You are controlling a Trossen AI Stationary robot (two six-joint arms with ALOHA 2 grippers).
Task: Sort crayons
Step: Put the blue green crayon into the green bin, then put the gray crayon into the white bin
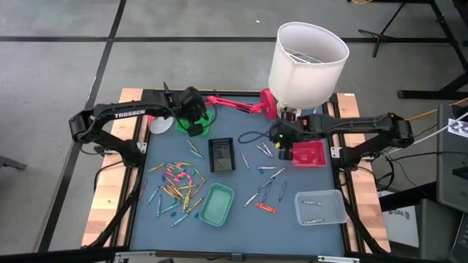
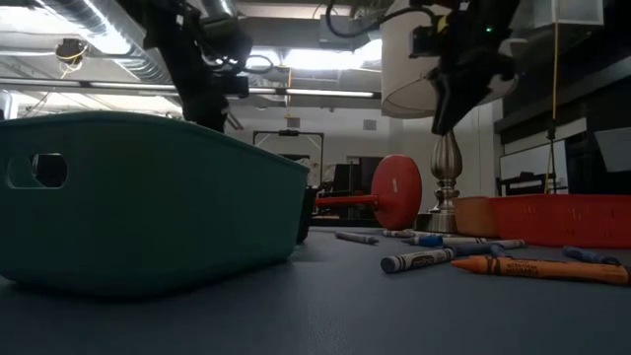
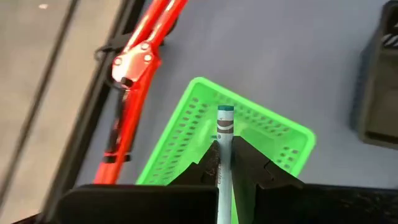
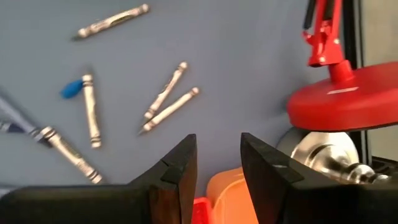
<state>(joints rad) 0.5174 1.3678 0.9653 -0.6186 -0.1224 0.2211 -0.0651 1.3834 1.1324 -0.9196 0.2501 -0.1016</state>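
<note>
At upper left of the high view, the left hand (image 3: pixel 225 163) pinches a green crayon (image 3: pixel 224 134) over the green tray (image 3: pixel 205 127), probably ready to drop it by opening, while the right hand (image 4: pixel 217 158) hangs parted and empty near the red tray (image 1: pixel 309 154), other crayons (image 1: pixel 178 184) scattered on the desk (image 1: pixel 248 226).

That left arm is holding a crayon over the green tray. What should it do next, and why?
Probably open the left tool and drop the crayon. The tool is shut on the greenish crayon, and the green tray lies right below its tip, so letting go should land it inside.
</note>
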